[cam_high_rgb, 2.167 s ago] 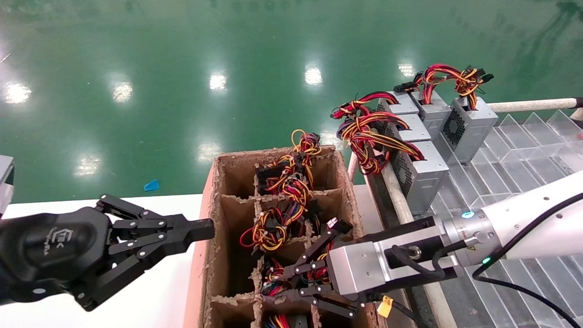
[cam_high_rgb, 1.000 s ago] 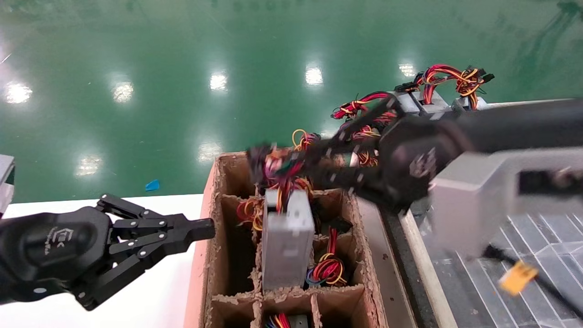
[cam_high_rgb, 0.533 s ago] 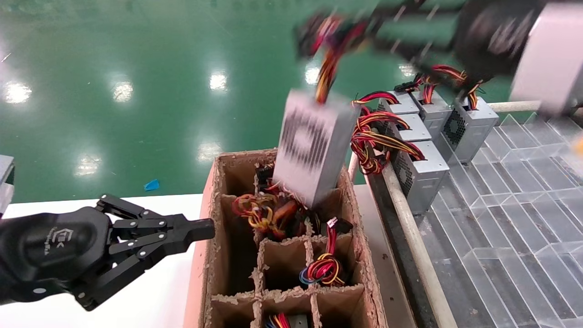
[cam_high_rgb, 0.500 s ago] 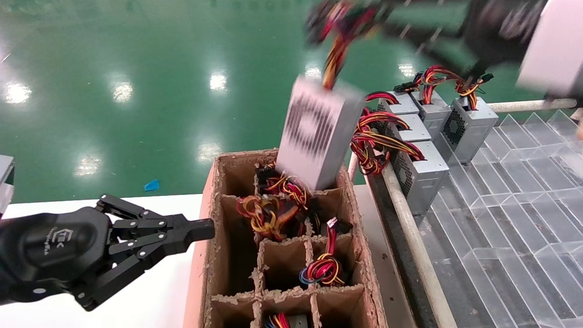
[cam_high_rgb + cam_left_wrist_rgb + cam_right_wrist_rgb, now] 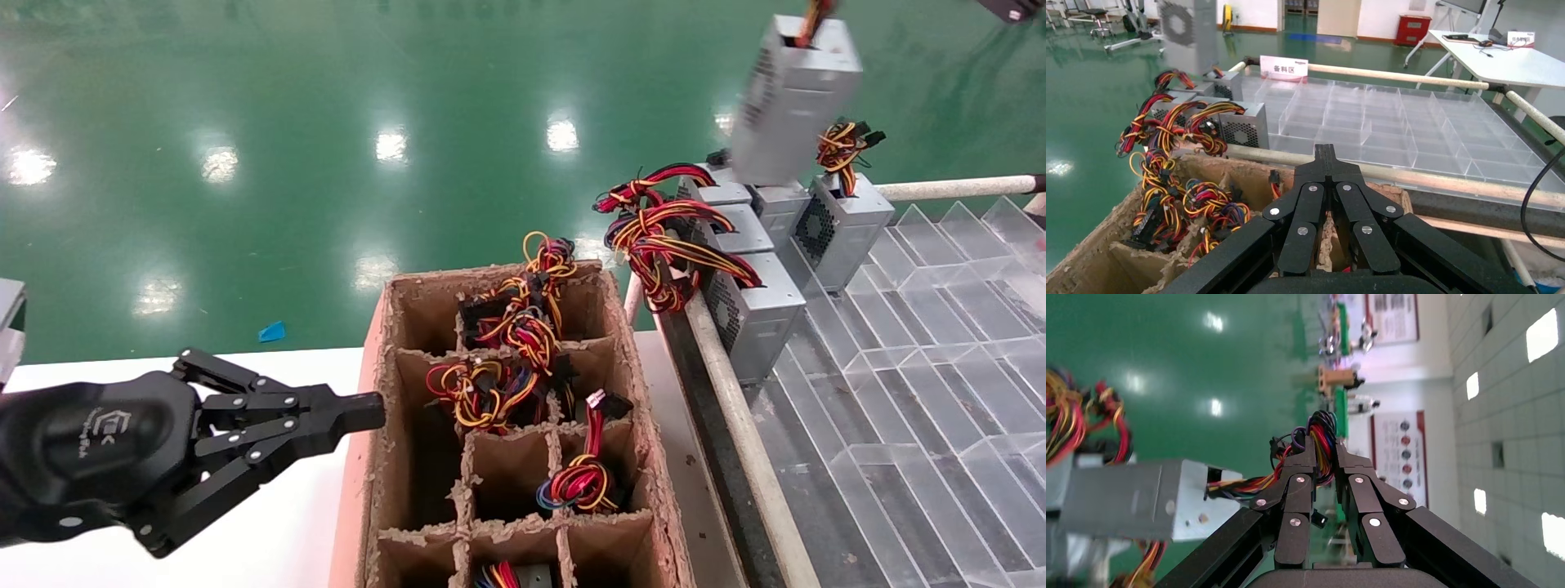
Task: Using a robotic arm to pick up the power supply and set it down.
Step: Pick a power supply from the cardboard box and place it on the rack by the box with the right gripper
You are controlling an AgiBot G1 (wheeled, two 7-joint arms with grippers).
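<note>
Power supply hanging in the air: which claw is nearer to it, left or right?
Right. The right claw is shut on the wire bundle of the power supply, which dangles from it. The left claw is parked far away, beside the cardboard box.

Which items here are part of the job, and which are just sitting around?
In the job:
- power supply, hanging by its wires over the clear tray
- right hand, shut on those wires
- clear divided tray, likely where it gets set down

Just sitting:
- left hand, shut, parked beside the cardboard box
- cardboard box, with other units' wire bundles
- units already in the tray
</note>
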